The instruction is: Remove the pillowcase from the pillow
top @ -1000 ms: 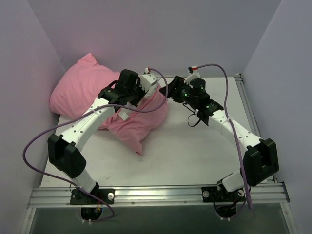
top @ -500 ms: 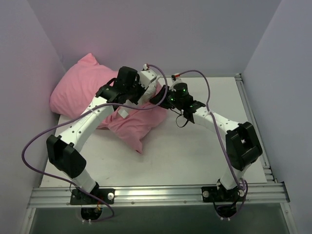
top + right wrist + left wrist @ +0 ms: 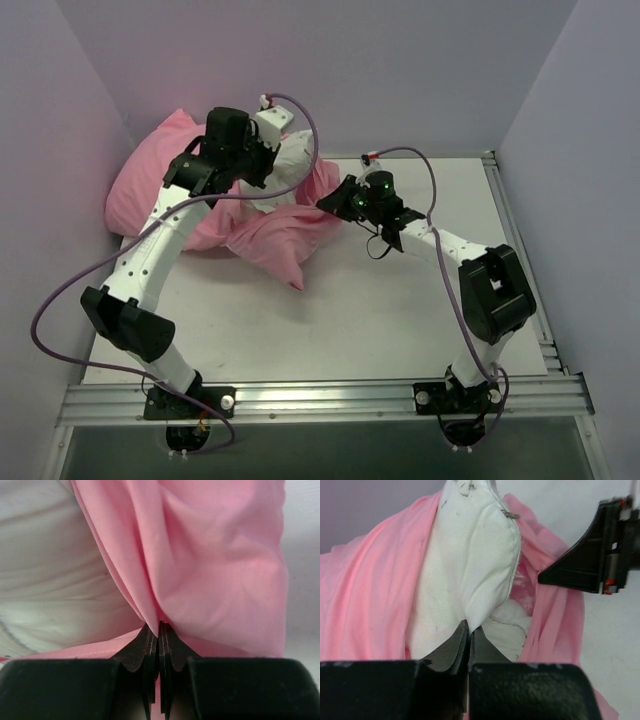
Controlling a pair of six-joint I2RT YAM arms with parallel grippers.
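Note:
The pink pillowcase lies bunched at the back left of the table, partly peeled off the white pillow. My left gripper is raised above the heap and shut on a corner of the pillow; its tips pinch white fabric, with pink pillowcase hanging on both sides. My right gripper sits low at the case's right edge and is shut on a fold of pillowcase, its tips closed on the pink cloth. White pillow shows to the left of that fold.
Lilac walls enclose the table at the back and both sides. The right arm's black gripper body appears close by in the left wrist view. A metal rail runs along the near edge.
My left gripper has lifted up and to the left, drawing the white pillow out of the case. My right gripper moved left to the case's edge and closed on the pink fabric.

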